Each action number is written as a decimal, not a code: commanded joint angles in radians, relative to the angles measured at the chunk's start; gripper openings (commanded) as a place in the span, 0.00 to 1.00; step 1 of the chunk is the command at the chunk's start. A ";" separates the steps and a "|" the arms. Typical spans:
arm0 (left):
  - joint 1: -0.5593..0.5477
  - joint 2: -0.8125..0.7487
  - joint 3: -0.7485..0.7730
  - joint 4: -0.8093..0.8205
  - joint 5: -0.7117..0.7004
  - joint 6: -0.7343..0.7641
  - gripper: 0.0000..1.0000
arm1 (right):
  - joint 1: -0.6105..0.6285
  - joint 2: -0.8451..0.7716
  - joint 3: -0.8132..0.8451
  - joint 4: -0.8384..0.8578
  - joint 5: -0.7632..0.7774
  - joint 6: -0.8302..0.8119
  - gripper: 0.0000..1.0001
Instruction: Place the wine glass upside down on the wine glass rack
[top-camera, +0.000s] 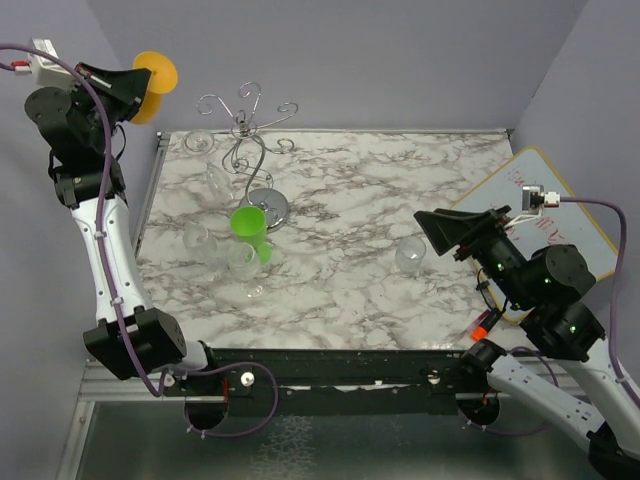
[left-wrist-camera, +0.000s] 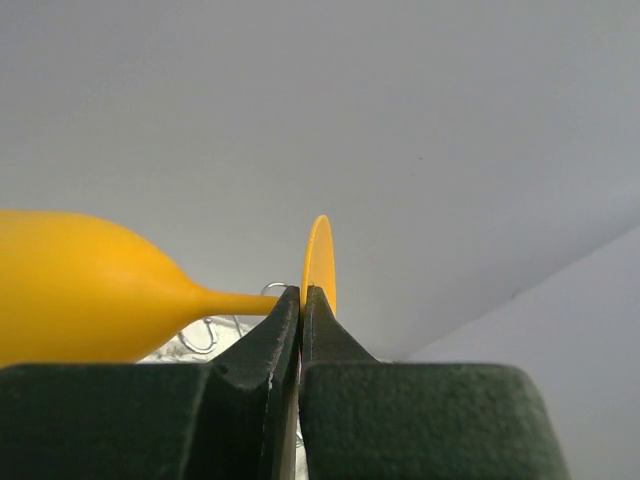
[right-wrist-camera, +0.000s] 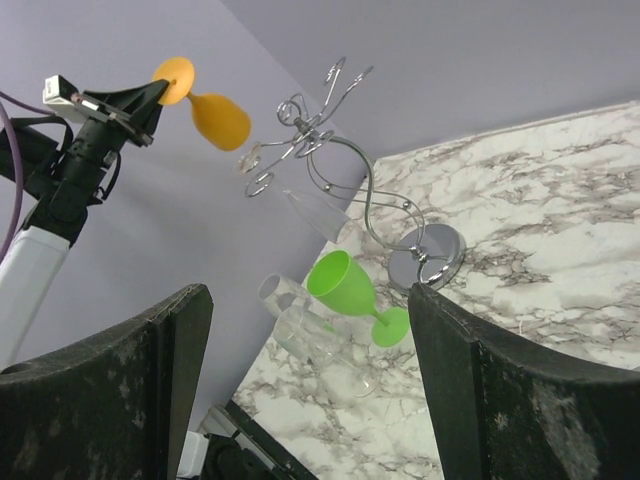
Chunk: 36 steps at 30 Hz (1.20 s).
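Observation:
My left gripper (top-camera: 137, 83) is raised high at the far left, shut on the round foot of a yellow wine glass (top-camera: 155, 73). In the left wrist view the jaws (left-wrist-camera: 301, 292) pinch the foot edge-on, and the stem and bowl (left-wrist-camera: 80, 300) stretch off to the left. In the right wrist view the glass (right-wrist-camera: 218, 118) hangs tilted, bowl lower than foot and pointing toward the wine glass rack (right-wrist-camera: 335, 140). The silver wire rack (top-camera: 246, 122) stands on its round base (top-camera: 269, 206) at the back left. My right gripper (top-camera: 437, 228) hovers high at the right, open and holding nothing (right-wrist-camera: 310, 300).
A green wine glass (top-camera: 250, 228) stands beside the rack base, with clear glasses (top-camera: 200, 238) lying around it. Another clear glass (top-camera: 217, 180) is below the rack arms. One more clear glass (top-camera: 410, 255) stands just in front of my right gripper. A whiteboard (top-camera: 545, 195) lies at the right edge.

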<state>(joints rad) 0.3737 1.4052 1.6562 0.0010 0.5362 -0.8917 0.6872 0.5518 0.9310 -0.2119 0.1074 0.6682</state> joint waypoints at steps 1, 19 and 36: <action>0.022 -0.027 -0.097 0.001 -0.060 -0.025 0.00 | 0.002 0.011 0.017 -0.013 -0.002 -0.006 0.84; -0.007 0.028 -0.263 0.197 0.095 -0.376 0.00 | 0.002 -0.007 0.011 -0.008 0.067 -0.003 0.84; -0.075 0.030 -0.295 0.123 -0.020 -0.327 0.00 | 0.002 -0.003 0.014 -0.022 0.099 0.005 0.84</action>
<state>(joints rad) 0.3153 1.4326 1.3457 0.1230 0.5369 -1.2407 0.6872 0.5457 0.9314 -0.2276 0.1768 0.6796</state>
